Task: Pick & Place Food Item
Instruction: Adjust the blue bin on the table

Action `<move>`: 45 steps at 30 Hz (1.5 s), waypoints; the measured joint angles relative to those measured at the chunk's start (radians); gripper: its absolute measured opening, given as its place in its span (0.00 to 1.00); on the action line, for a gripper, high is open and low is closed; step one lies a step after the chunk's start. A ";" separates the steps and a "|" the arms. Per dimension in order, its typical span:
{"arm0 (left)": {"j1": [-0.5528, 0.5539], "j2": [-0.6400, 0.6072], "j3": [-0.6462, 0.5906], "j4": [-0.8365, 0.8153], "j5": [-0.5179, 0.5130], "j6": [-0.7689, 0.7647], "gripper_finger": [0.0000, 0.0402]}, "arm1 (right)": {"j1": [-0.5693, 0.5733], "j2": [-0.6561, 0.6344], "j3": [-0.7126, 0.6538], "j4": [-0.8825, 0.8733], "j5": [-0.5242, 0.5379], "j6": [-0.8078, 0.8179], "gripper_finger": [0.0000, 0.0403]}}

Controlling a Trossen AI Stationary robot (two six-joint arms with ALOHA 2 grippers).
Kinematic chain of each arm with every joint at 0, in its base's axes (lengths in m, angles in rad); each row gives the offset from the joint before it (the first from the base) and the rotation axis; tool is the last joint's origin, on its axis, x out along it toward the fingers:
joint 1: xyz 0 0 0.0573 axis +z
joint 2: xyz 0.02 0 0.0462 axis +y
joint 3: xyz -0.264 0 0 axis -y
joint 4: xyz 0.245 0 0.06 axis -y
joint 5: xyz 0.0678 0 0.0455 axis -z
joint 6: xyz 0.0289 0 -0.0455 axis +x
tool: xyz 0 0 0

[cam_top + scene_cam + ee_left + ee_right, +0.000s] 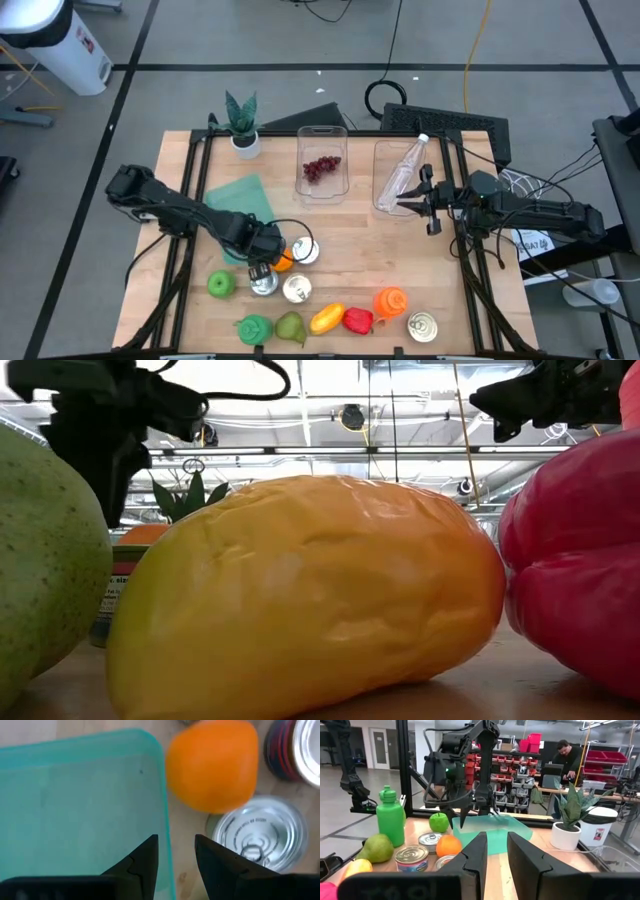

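Left gripper (175,855) jaws narrowly apart, seemingly empty, over half-hidden orange (284,261).

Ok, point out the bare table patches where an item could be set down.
Open wood lies mid-table between the grape container and the can, and rightward toward the right gripper. Smaller patch: the front-left corner beside the green apple. Crowded: the front row from green bottle to the front-right can, and around the left gripper by the orange.

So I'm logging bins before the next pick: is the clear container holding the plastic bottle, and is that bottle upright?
In the high view, the plastic bottle lies tipped on its side inside the right clear container, cap toward the table's far edge.
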 joint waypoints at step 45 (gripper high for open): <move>0.215 0.160 0.000 -0.238 -0.163 0.096 0.35 | 0.000 0.017 0.000 0.008 -0.001 0.000 0.16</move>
